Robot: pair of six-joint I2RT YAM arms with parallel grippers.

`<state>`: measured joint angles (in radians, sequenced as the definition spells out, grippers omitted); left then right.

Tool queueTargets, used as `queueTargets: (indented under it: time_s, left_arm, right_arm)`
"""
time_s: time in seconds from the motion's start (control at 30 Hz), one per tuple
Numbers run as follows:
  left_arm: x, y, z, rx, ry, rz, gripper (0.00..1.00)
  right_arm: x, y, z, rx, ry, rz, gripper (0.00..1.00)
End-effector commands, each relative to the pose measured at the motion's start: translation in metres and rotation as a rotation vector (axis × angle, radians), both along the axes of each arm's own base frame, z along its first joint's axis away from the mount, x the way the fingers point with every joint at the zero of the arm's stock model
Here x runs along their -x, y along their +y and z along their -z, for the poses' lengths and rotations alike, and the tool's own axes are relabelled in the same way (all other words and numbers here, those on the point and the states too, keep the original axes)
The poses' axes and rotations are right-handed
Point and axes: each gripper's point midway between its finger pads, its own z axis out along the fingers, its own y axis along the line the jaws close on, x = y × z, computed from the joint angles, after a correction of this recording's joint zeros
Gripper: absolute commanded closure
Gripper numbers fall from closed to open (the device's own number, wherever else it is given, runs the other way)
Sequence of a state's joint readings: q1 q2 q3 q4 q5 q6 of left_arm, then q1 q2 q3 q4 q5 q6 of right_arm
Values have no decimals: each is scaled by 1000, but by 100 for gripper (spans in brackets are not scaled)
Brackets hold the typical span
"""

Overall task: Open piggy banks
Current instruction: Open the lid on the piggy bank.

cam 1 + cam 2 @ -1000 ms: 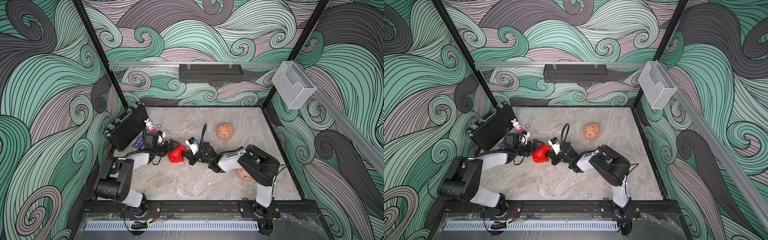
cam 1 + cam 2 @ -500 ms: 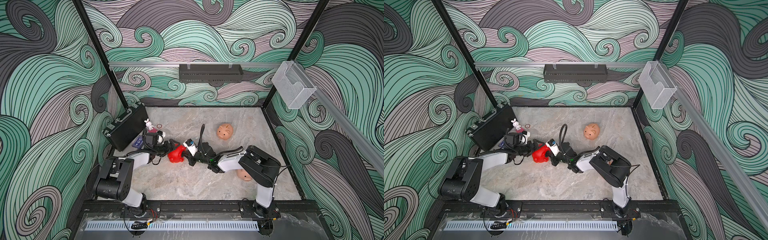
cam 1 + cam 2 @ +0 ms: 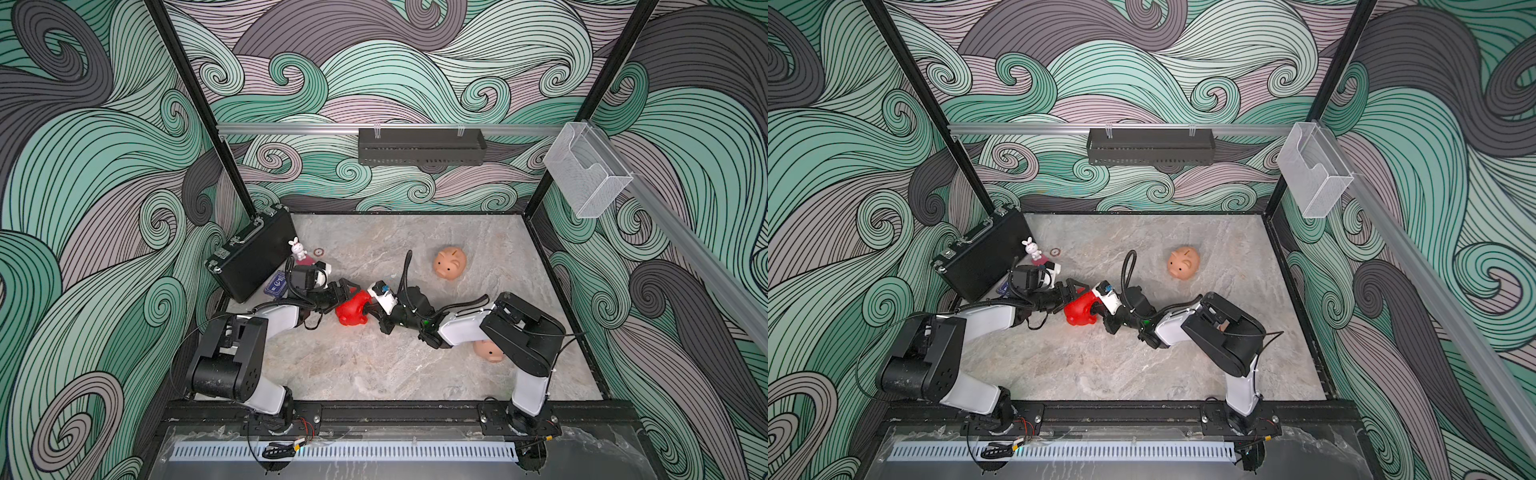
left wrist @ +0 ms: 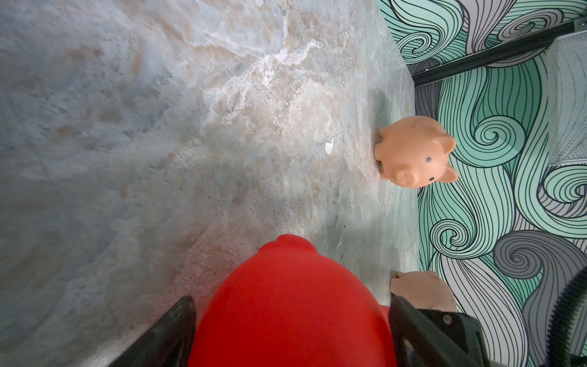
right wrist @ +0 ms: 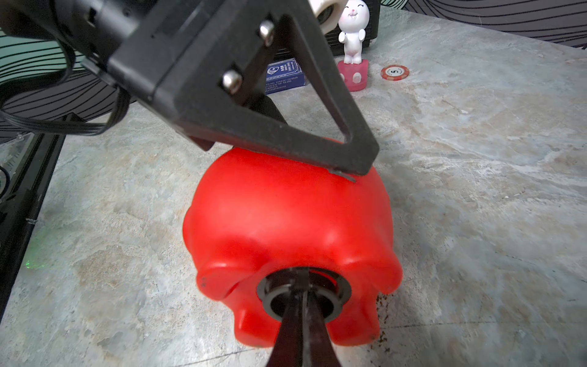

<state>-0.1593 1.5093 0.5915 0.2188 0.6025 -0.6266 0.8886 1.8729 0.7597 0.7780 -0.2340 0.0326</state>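
Mid-table, the left gripper (image 5: 286, 152) clamps the red piggy bank (image 5: 286, 228) on its side. The right gripper (image 5: 301, 302), pinched together, grips its black belly plug (image 5: 340, 292); next, likely pulling it free.

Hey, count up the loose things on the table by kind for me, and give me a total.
Red piggy bank: 1
Peach piggy banks: 2
White rabbit figurine: 1
Poker chip: 1
Blue card box: 1
Black case: 1
Total: 7
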Motion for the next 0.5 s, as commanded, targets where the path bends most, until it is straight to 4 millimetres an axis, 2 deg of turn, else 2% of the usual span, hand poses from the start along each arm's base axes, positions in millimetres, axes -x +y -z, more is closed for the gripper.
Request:
queueTargets:
  time_s: [0.0,0.27,0.47]
  left_arm:
    - [38,5,45,-63,213,11,10]
    - [38,6,45,-62,212,10,10]
    - [38,7,43,-67,206,9,10]
  right_arm:
    - [10,4,-20,-56,-36,-37,100]
    - [12,-3,-18,-48,-13,-21,100]
    - [14,-31,-18,-23,110,116,100]
